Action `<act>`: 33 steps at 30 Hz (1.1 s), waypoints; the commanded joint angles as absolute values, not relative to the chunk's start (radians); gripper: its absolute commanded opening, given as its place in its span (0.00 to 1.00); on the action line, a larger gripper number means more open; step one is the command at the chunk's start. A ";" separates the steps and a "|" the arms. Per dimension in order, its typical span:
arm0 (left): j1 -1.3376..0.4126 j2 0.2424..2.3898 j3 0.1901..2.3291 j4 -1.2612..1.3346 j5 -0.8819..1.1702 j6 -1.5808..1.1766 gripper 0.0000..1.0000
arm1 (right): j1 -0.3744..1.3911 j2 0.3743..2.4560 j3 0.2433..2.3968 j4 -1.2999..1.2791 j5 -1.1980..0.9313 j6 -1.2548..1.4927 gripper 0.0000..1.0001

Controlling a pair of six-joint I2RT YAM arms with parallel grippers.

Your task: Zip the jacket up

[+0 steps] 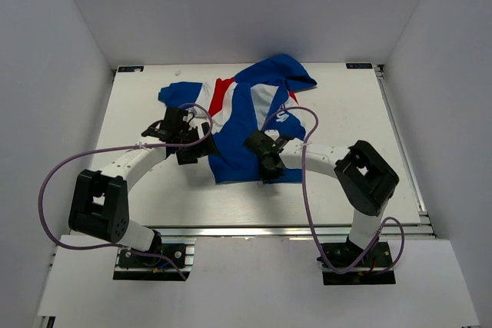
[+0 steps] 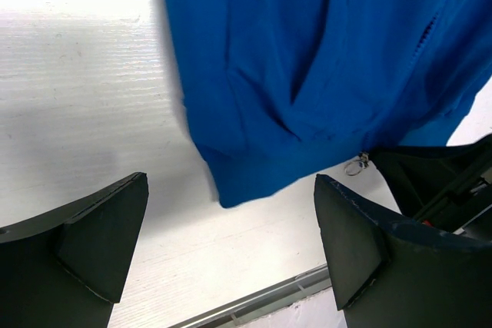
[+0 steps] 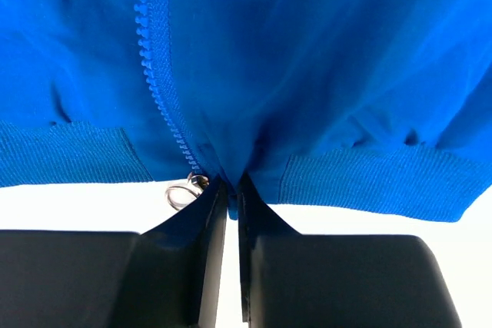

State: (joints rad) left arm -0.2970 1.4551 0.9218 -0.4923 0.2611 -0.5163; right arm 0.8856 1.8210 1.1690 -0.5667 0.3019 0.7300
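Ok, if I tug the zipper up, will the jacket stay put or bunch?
Likely bunches: the jacket lies rumpled, so it looks floppy and light. The right gripper, shut on its hem, should anchor it somewhat. The small zipper ring may slip when pinched.

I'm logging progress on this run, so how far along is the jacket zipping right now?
Done: the jacket lies rumpled on the table, and the right gripper is pinched shut on its hem at the zipper's base.
In hand: the ring pull sits at the hem beside those fingers. The left gripper is open and holds nothing.
Left: grasping the pull and drawing it up the teeth.
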 commanded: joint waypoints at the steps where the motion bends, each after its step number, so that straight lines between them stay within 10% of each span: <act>1: -0.301 1.445 0.933 -0.486 0.244 -0.512 0.98 | 0.881 1.772 1.132 -0.574 0.341 0.706 0.13; 22: -0.537 1.744 1.080 -0.293 0.460 -0.558 0.98 | 0.812 1.626 1.035 -0.439 0.183 0.581 0.18; 33: -0.514 1.865 1.106 -0.471 0.174 -0.540 0.98 | 0.766 1.595 0.939 -0.479 0.207 0.577 0.21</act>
